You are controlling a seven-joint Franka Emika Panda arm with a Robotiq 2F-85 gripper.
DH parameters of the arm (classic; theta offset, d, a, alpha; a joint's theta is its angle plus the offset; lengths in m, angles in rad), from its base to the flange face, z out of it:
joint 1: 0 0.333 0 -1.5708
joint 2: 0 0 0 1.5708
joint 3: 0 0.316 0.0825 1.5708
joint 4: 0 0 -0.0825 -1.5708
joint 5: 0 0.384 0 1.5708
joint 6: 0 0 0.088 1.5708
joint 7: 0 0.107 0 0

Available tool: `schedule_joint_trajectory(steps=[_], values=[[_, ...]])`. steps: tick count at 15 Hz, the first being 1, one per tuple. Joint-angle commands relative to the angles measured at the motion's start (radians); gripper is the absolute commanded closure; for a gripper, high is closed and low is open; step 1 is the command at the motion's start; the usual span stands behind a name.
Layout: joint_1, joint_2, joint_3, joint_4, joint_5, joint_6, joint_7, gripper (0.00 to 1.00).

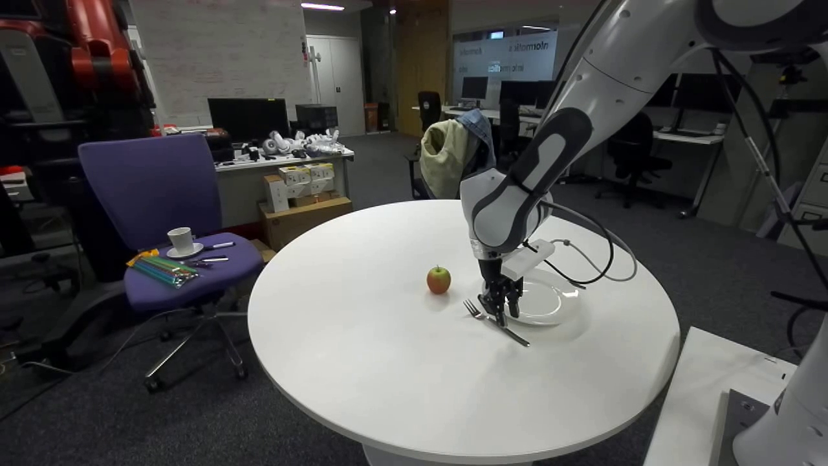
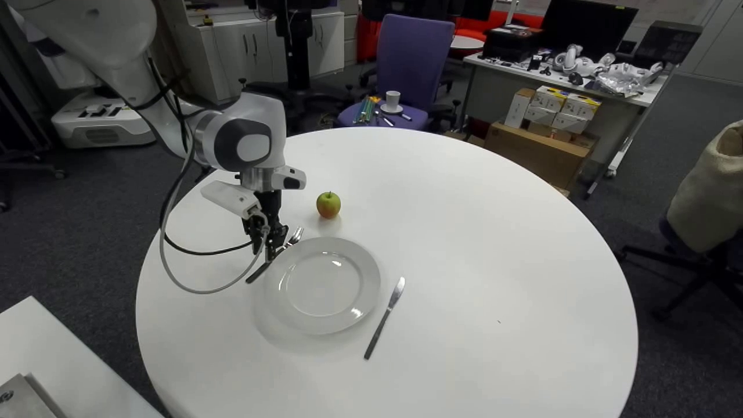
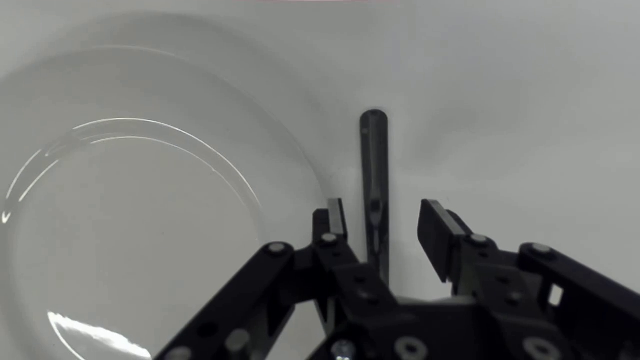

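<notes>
My gripper (image 3: 384, 216) stands open low over the table, its fingers on either side of a fork's dark handle (image 3: 375, 160). A gap shows between the handle and each pad in the wrist view. Gripper parts cover the fork's other end there; in an exterior view its tines (image 1: 474, 309) point away from the gripper (image 1: 507, 316). The fork (image 2: 296, 234) lies flat, close beside a white plate (image 2: 369, 278). On the plate's opposite side is a knife (image 2: 384, 318). A red-green apple (image 1: 438, 280) sits beyond the tines, apart from the gripper.
Everything lies on a round white table (image 1: 362, 362). A loose grey cable (image 2: 200, 290) hangs from the wrist down towards the tabletop. Beyond the table edge, a purple chair (image 1: 155, 188) holds a white cup (image 1: 182, 240) on a saucer and some pens.
</notes>
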Motion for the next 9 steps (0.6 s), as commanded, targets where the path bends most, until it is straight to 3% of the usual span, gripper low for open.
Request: schedule_joint_trajectory(steps=[1,9], values=[[0.023,0.003,-0.018,0.011,-0.024,-0.007,0.027,0.5],[0.031,0.019,-0.01,0.003,-0.012,-0.011,0.018,0.55]])
